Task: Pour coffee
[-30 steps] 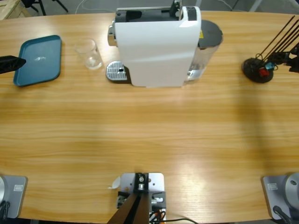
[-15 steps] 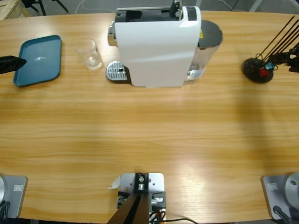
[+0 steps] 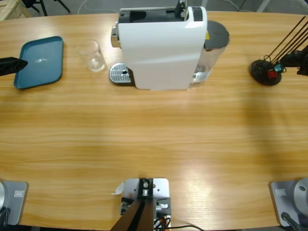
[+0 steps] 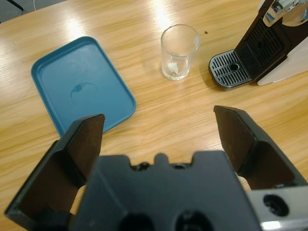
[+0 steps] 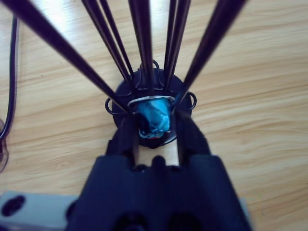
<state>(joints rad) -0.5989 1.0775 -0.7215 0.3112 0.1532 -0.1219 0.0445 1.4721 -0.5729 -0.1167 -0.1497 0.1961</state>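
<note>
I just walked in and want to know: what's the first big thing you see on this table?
The big white coffee machine at the back middle of the wooden table stands out first. Left of it stands a small clear glass, then a blue tray by the open left gripper. Far right, the right gripper closes around a blue capsule in a black wire rack.

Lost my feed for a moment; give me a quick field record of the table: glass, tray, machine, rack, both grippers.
glass: upright on the table between tray and drip grate, a small white mark at the bottom
tray: blue, nothing on it
machine: white, nothing on its drip grate
rack: black wire stand
left gripper: open, holding nothing, near the tray
right gripper: jaws closed around a blue capsule in the rack
</note>
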